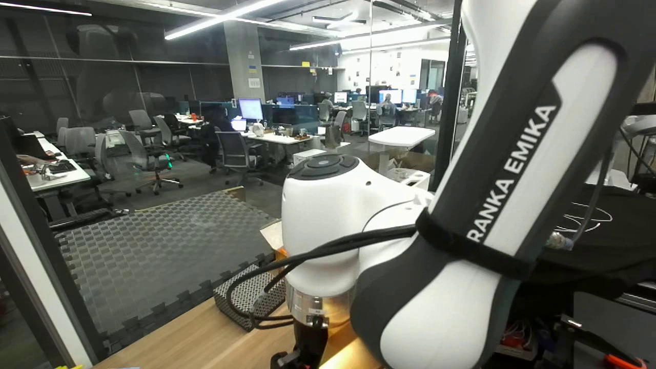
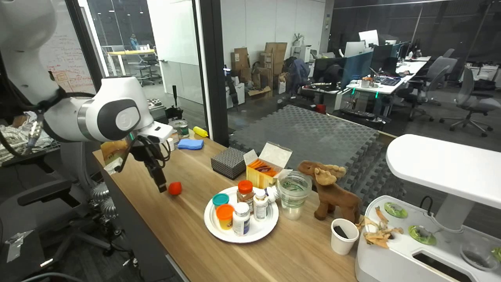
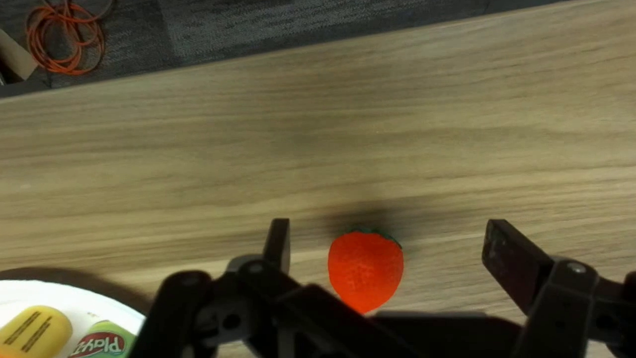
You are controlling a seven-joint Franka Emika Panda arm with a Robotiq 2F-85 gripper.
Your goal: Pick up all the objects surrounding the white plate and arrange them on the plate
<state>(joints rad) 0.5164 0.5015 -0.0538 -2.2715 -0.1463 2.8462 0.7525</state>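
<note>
Wrist view: the gripper point(image 3: 389, 238) is spread wide with nothing in it, and the strawberry point(image 3: 365, 271) sits on the bench point(image 3: 348, 134) between its tips, as that camera sees it anyway. It's not centred though. It's nearer the finger point(image 3: 278, 243) on the side of the plate point(image 3: 69, 298), which peeks in at lower left, and it shows a bit lower than the tips. Its long axis, leafy end to point, runs roughly across the line between the 2 fingers, so I'd expect a squeeze to catch it by the sides, no wrist twist needed.

In an exterior view the gripper hangs just beside the strawberry point(image 2: 175, 188), which lies off the tips toward the box point(image 2: 260, 179). Can't tell whether the tips are down at its height. My guess: scoot over that way, even up the gap, then close.

In an exterior view the arm point(image 1: 410, 287) blocks loads, the gripper is cut off at the bottom edge, and I can't see the strawberry.
</note>
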